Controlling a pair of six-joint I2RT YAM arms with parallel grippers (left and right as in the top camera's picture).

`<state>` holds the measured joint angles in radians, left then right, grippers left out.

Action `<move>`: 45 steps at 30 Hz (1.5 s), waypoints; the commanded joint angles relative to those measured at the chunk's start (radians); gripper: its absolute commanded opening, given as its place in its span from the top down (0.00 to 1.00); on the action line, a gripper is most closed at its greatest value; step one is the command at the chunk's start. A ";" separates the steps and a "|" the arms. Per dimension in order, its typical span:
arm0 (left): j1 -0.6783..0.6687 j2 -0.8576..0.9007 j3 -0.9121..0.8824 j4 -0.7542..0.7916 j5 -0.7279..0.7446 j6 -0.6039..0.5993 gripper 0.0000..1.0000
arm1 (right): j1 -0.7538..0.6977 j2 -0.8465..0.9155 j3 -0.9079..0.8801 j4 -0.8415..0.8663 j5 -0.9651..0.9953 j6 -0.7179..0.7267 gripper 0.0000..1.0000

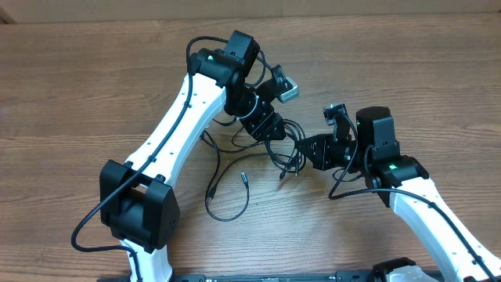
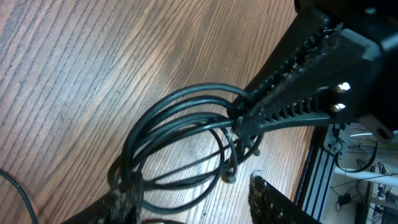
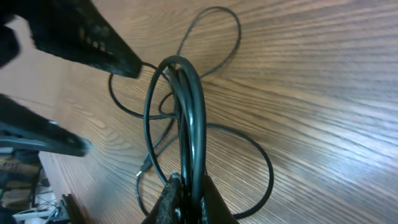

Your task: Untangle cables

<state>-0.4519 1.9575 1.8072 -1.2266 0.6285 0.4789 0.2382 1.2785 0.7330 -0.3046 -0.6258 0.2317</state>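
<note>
At table (image 1: pixel 78 94) centre, open wood on all sides: coiled thin black cables (image 3: pixel 189 112) clamped in right gripper (image 3: pixel 186 193); left gripper (image 2: pixel 189 190) fingers stand apart.

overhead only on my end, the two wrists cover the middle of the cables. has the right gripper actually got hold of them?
Observer: Yes. In the right wrist view the right gripper is shut on the cables, with several strands pinched together.
Operator: and the left?
Observer: The left gripper is open, its fingers well apart and clamping nothing.
Operator: what shape is the held part?
Observer: In the left wrist view it comes out of the right gripper's tips as stacked loops lying side by side, not as a single line.
</note>
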 commanded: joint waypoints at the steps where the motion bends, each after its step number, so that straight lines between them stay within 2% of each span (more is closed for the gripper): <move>1: 0.002 -0.034 0.023 0.005 -0.029 0.015 0.47 | 0.004 -0.006 0.013 0.019 -0.051 -0.005 0.96; 5: 0.002 -0.034 0.023 0.031 -0.090 0.014 0.47 | 0.004 -0.006 0.013 0.017 -0.053 -0.005 0.96; 10: 0.002 -0.034 0.023 0.079 -0.089 -0.025 0.47 | 0.004 -0.006 0.013 0.016 -0.073 -0.005 0.96; 15: 0.002 -0.034 0.023 0.161 -0.089 -0.081 0.53 | 0.004 -0.006 0.013 0.016 -0.106 -0.010 0.96; 21: 0.002 -0.031 0.021 0.221 -0.106 -0.125 0.50 | 0.004 -0.006 0.013 0.016 -0.140 -0.025 0.96; 31: 0.013 0.027 0.012 0.090 -0.164 -0.124 0.48 | 0.004 -0.006 0.013 0.016 -0.206 -0.066 0.96; 38: 0.031 0.038 0.012 -0.008 -0.159 -0.120 0.38 | 0.004 -0.006 0.013 0.016 -0.206 -0.066 0.96; 45: 0.033 0.038 0.012 -0.092 -0.074 -0.071 0.37 | 0.004 -0.006 0.013 0.016 -0.206 -0.066 0.96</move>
<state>-0.4210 1.9862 1.8072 -1.3022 0.4908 0.3710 0.2382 1.2785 0.7330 -0.2985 -0.8085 0.1791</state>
